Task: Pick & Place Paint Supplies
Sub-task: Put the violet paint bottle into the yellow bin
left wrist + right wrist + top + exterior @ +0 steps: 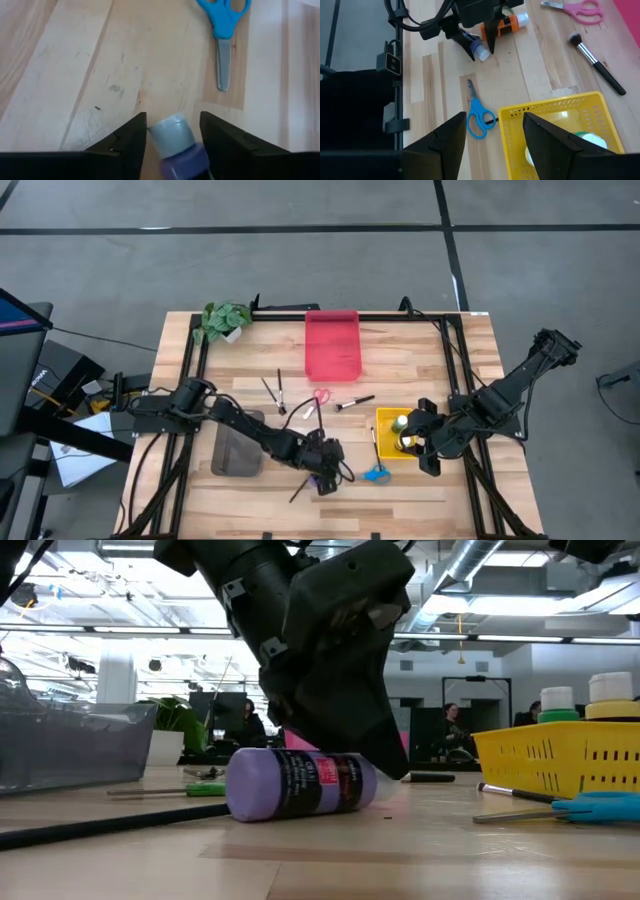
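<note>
Here my left gripper (172, 132) straddles a purple paint bottle (300, 783) lying on the tabletop (420, 360), fingers apart, for grasping.

bottle (300, 783) lies on its side near tabletop (420, 360) front, btwn left gripper (172, 131) fingers; scissors (377, 473) just right of it. basket (390, 448) further right w/ bottles (402, 423) in it, right gripper (428, 442) over its right edge. tray (332, 343) at back centre, plant (225, 319) back left
</note>
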Controlling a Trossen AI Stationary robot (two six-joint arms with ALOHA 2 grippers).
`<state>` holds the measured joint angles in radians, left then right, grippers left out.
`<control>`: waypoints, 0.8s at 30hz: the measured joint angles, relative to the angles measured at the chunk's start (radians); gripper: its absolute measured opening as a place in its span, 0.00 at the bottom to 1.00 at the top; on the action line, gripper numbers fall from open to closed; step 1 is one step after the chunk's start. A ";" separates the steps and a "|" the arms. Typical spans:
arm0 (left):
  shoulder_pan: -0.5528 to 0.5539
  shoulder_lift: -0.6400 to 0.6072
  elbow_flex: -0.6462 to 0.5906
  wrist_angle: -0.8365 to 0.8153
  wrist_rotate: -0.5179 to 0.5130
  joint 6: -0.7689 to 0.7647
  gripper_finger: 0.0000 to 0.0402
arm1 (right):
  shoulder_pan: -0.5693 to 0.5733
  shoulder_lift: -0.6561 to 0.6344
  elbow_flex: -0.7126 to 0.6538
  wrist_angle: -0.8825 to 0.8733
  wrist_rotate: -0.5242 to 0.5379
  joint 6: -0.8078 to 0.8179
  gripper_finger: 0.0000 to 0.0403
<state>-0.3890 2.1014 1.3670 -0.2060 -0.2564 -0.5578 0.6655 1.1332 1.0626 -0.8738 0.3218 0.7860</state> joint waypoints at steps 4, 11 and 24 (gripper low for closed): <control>0.005 0.000 0.000 0.001 0.000 -0.006 0.33 | 0.000 0.000 0.000 0.000 0.000 0.000 0.48; 0.014 -0.001 0.000 0.040 0.026 -0.004 0.16 | 0.001 0.000 0.000 0.000 0.000 0.000 0.48; 0.008 -0.059 -0.001 0.067 0.047 0.104 0.09 | 0.003 0.000 0.000 0.018 -0.002 -0.001 0.48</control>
<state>-0.3808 2.0426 1.3659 -0.1388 -0.2098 -0.4542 0.6688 1.1328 1.0626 -0.8563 0.3197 0.7847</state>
